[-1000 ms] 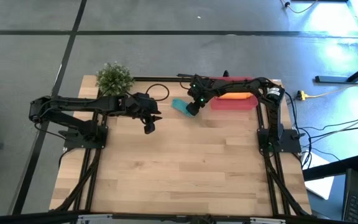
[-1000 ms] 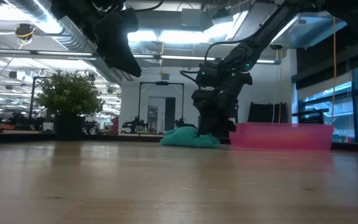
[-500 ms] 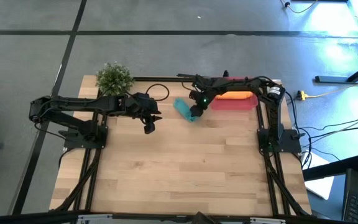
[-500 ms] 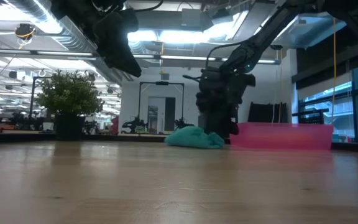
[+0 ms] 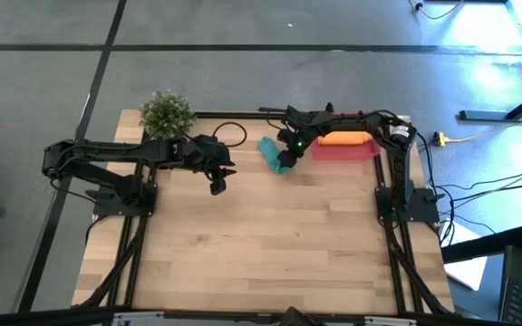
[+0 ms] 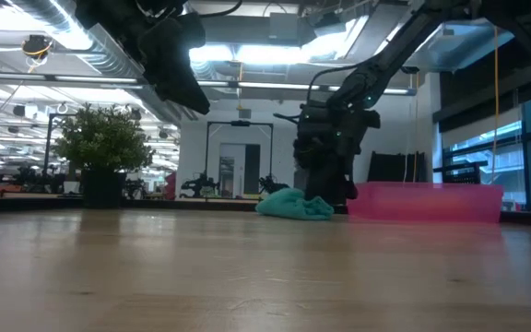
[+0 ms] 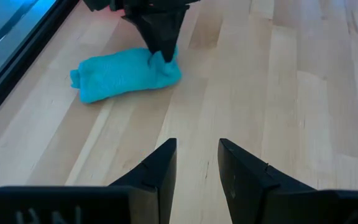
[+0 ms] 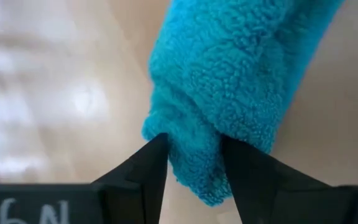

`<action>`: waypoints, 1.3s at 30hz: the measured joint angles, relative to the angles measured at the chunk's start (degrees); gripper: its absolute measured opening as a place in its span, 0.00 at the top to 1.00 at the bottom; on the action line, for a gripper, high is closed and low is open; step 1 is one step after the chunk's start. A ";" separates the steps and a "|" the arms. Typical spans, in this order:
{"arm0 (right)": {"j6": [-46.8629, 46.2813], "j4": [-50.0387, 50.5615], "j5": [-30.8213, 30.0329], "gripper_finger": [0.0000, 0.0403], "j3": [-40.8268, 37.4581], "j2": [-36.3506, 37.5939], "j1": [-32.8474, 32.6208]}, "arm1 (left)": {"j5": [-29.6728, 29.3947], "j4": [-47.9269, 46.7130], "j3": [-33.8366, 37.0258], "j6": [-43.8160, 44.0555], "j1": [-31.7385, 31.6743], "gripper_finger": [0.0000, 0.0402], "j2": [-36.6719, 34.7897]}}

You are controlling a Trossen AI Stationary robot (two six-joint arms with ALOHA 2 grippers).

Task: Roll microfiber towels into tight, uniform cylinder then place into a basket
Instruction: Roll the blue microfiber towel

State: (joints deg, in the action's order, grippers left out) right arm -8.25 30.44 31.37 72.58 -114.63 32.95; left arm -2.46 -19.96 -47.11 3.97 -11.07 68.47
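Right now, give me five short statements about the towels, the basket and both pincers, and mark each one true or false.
1. The right pincer is shut on one end of the rolled teal towel. True.
2. The teal towel lies inside the basket. False: it rests on the table, beside the pink basket.
3. The orange towel lies in the basket. True.
4. The left pincer grips the orange towel. False: it is open, holds nothing and hangs above bare wood.
5. The plant stands inside the basket. False: it stands at the table's far left corner, away from the basket.
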 joint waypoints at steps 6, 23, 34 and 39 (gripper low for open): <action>-0.33 0.24 1.26 0.61 -0.02 0.00 -2.43 | 0.00 0.01 0.00 0.00 0.00 0.73 0.00; -6.77 5.54 -6.56 0.61 -0.09 1.72 -8.15 | 0.00 0.00 0.00 0.00 0.01 0.73 0.00; -8.28 7.66 -9.08 0.61 -0.09 5.03 -8.20 | 0.00 0.05 0.00 -0.01 0.02 0.73 0.00; -9.49 8.30 -9.28 0.61 -0.09 6.64 -8.22 | 0.00 0.05 0.00 0.00 0.02 0.73 0.00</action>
State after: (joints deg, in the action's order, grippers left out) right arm -17.74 38.74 22.09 72.49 -107.99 24.73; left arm -2.46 -19.90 -47.11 3.97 -11.05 68.47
